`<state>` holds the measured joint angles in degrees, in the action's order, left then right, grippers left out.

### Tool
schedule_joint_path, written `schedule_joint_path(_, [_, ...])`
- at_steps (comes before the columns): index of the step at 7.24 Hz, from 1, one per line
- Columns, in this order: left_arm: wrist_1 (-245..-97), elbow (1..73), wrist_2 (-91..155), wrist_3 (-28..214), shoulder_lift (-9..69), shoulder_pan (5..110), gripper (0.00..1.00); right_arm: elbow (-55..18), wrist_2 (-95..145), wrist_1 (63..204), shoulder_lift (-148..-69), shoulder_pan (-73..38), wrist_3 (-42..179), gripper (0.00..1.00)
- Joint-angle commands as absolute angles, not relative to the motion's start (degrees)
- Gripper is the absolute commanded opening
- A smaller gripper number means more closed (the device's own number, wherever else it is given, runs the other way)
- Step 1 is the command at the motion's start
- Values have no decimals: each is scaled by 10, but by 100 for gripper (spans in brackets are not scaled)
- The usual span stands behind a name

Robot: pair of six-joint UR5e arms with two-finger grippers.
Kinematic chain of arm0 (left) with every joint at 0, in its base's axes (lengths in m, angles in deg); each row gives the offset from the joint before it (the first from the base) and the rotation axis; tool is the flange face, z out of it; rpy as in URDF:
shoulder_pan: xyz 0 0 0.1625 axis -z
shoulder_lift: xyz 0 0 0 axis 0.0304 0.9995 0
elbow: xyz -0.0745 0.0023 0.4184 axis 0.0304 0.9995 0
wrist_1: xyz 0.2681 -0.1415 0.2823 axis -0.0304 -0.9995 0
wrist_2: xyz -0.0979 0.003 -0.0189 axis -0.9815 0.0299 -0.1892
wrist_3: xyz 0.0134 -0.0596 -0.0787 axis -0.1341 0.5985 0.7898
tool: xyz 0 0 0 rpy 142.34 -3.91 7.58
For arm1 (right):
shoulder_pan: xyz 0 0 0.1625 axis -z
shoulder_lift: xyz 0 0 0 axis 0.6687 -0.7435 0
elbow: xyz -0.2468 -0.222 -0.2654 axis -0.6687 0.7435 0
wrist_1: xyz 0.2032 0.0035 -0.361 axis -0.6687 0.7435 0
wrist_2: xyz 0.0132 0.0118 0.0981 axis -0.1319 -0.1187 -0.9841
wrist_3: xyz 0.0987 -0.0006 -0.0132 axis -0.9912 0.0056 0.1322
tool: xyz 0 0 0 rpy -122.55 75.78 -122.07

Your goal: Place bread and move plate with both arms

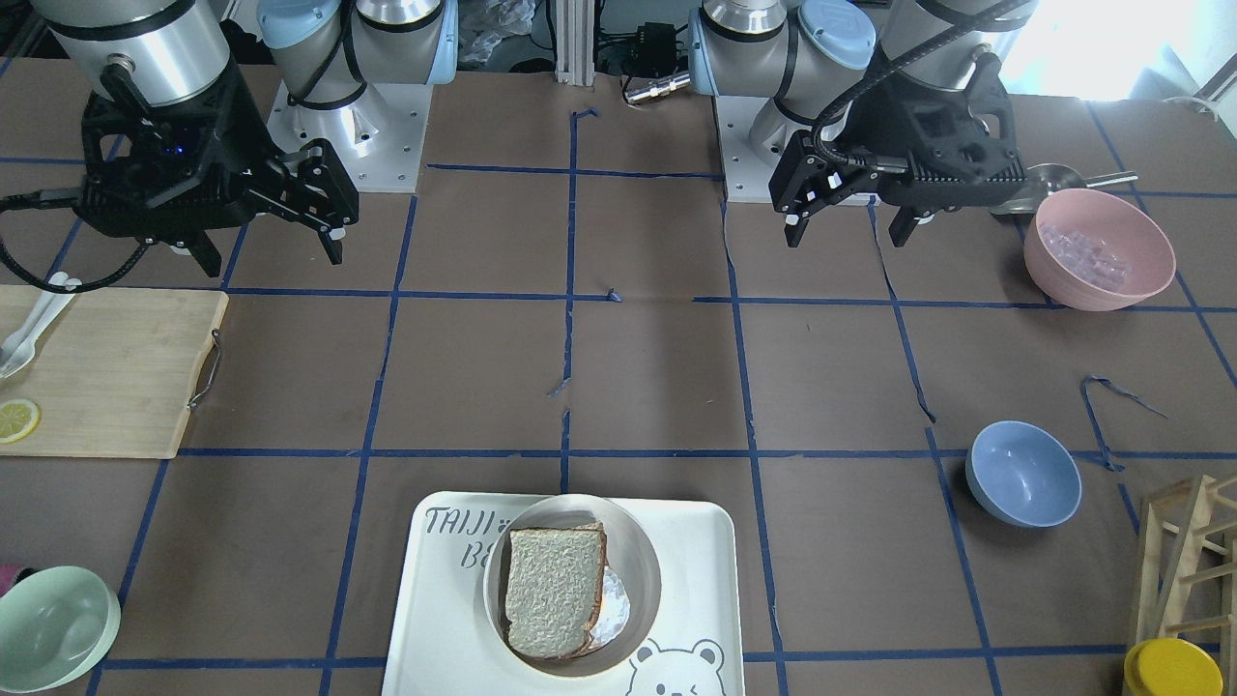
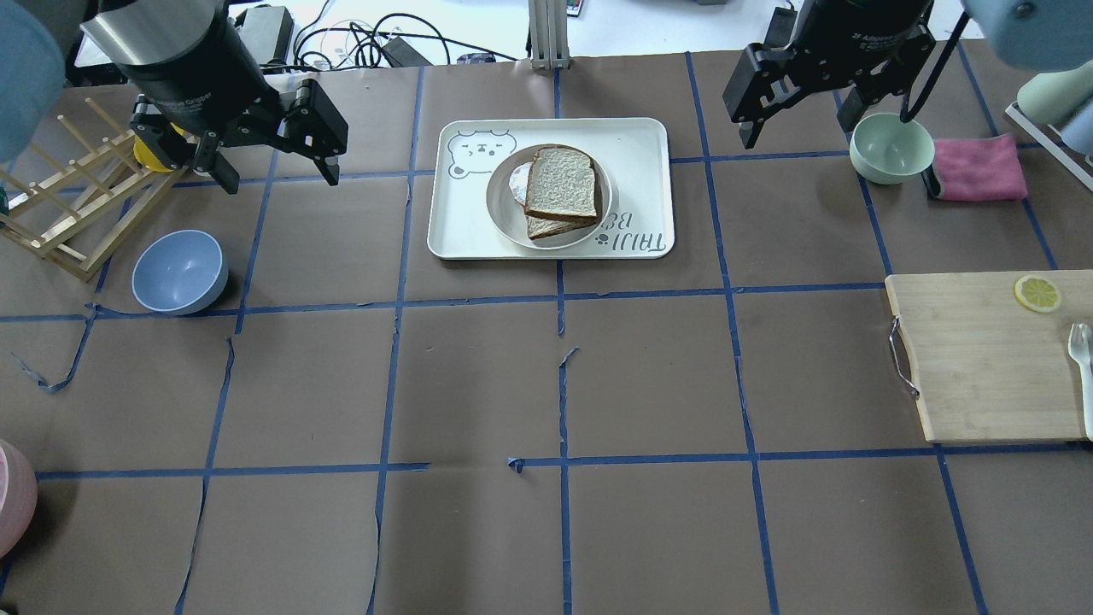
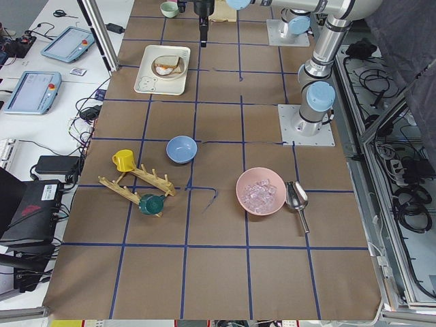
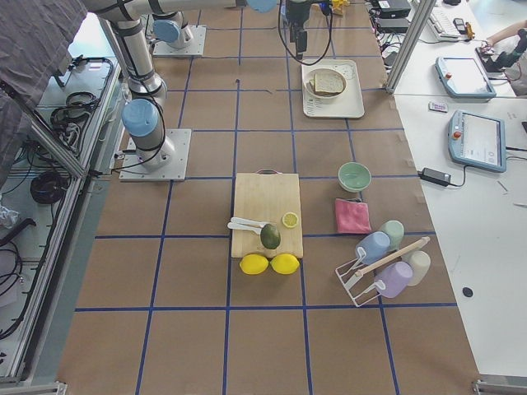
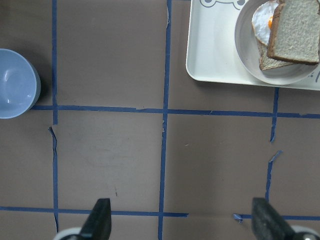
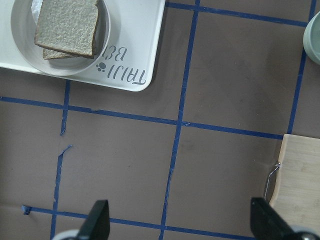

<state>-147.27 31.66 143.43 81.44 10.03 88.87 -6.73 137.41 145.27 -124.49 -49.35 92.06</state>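
Nearest the front-facing camera sits a white tray (image 1: 435, 619) printed with a bear, at the operators' edge of the brown, blue-taped tabletop (image 2: 649, 376). On the tray rests the plate (image 1: 646, 565), round and cream-white. The bread (image 1: 553, 590), a plain speckled slice, lies flat on the plate, on top of a second slice whose fried egg (image 1: 613, 611) peeps out from beneath.

The left hand (image 2: 280, 178) hangs above the tabletop, well apart from the tray on the robot's left, fingers spread wide and empty. The right hand (image 2: 801, 128) hangs on the other side, also wide and empty, well away from a pale green bowl (image 2: 891, 147). A blue bowl (image 2: 179, 272) sits near the left hand.

Judging by this layout, the bread is placed and the step in hand is the two-armed move of the plate, not yet begun. To do it well, each hand should come down on its own side of the plate and straddle the raised rim with one finger inside and one outside. The bread reaches close to the rim on the robot's right, so the right hand should pick a bare stretch of rim clear of the crust. Both hands should close together, lift evenly and travel in step, keeping the plate level so the stacked slices do not slide.
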Motion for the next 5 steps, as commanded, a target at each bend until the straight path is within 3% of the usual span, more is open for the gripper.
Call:
schedule_joint_path(1, [-1465, 334, 1433, 814, 93, 889, 100, -67, 1374, 1451, -1245, -493, 920, 100])
schedule_joint_path(5, [-1465, 336, 1433, 814, 92, 889, 100, -67, 1375, 1453, -1247, -493, 917, 100])
